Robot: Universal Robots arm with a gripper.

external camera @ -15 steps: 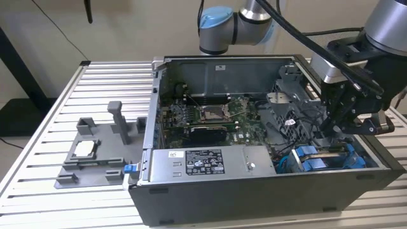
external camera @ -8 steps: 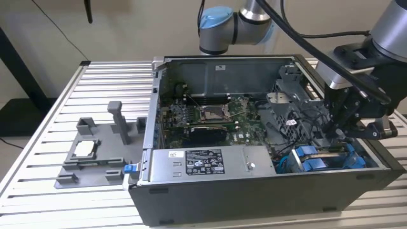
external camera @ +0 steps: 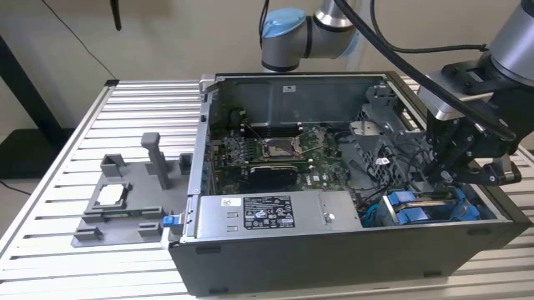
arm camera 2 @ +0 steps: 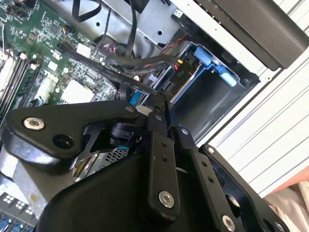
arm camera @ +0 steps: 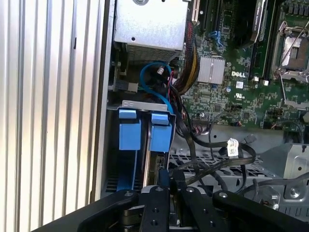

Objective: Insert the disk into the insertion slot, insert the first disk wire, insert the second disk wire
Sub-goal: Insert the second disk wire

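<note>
Fixture plate (external camera: 117, 215): grey moulded plastic with upright posts, lay flat on the ribbed aluminium table (external camera: 59, 187) at the exterior view's left, well apart from the gripper.

Computer case (external camera: 334, 256): dark sheet-metal box, open on top, stood at centre. Inside lay a green circuit board (external camera: 276, 150) and, at the near wall, a grey power-supply box (external camera: 267, 215) with a white sticker.

Disk (external camera: 421, 206): bright blue plastic carrier with squared end tabs, seated in the insertion slot (arm camera: 145, 104), the grey sheet-metal cage in the case's near corner at the exterior view's right. The drive's own face was mostly hidden. In the first wrist view the two blue tabs (arm camera: 145, 133) stood side by side just beyond the fingers.

Gripper (external camera: 442, 178): black, matte, bolted linkage arms, hung directly above the disk among loose black cables (arm camera: 207, 166). Its fingers (arm camera 2: 159, 113) were drawn narrow, apparently pinching a small dark connector, though what it gripped could not be told for certain.
</note>
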